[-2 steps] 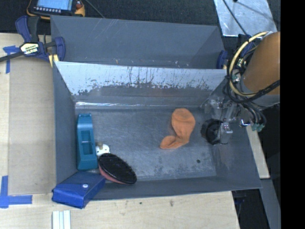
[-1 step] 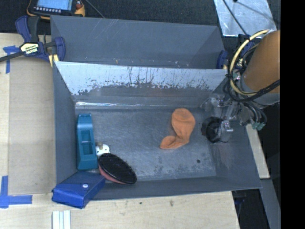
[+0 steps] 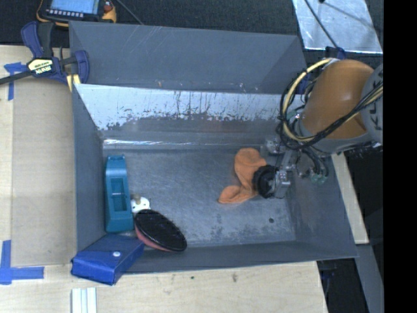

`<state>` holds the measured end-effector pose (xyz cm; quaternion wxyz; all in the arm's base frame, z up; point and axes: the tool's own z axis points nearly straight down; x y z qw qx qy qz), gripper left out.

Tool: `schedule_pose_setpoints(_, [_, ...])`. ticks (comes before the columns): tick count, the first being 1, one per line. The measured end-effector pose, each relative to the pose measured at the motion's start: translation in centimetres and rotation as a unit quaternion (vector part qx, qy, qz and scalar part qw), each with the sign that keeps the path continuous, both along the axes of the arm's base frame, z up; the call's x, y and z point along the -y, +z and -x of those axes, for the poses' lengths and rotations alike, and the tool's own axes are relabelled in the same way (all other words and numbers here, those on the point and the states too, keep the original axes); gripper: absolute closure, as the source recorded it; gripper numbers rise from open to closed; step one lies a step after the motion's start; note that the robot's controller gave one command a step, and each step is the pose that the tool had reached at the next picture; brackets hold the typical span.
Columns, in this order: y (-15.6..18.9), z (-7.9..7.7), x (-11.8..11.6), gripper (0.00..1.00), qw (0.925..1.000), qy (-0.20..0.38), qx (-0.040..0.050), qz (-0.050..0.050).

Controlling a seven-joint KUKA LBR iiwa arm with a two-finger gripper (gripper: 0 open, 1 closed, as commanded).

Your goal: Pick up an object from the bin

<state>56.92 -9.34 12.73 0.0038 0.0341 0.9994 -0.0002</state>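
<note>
Camera view puts the gripper point(image 3: 268, 182) low at the right of the bin point(image 3: 189, 57), against a crumpled orange cloth point(image 3: 244, 168). Whether it is open or clamped on the cloth, I cannot tell. The lift is not yet done.

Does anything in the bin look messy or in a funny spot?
Yes. The flat blue box sits slanted at the lower left corner of the bin, up on the sloping wall rather than the floor. The orange cloth lies crumpled beside the gripper.

Orange cloth point(image 3: 242, 173), blue dispenser point(image 3: 117, 194), black disc point(image 3: 163, 232), grey bin point(image 3: 189, 60)
</note>
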Motion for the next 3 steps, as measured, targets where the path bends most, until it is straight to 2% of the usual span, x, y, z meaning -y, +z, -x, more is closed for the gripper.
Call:
schedule_pose_setpoints(1, [-2.8,-0.8,-0.4,0.0,0.9999,-0.016,-0.0049,-0.001])
schedule_pose_setpoints(2, [1.0,-6.0,-0.9,0.0,0.9994,0.034,-0.0008,0.0])
schedule_pose_setpoints(3, [-5.8,-1.6,-5.0,0.0,0.9977,-0.068,-0.0028,0.0])
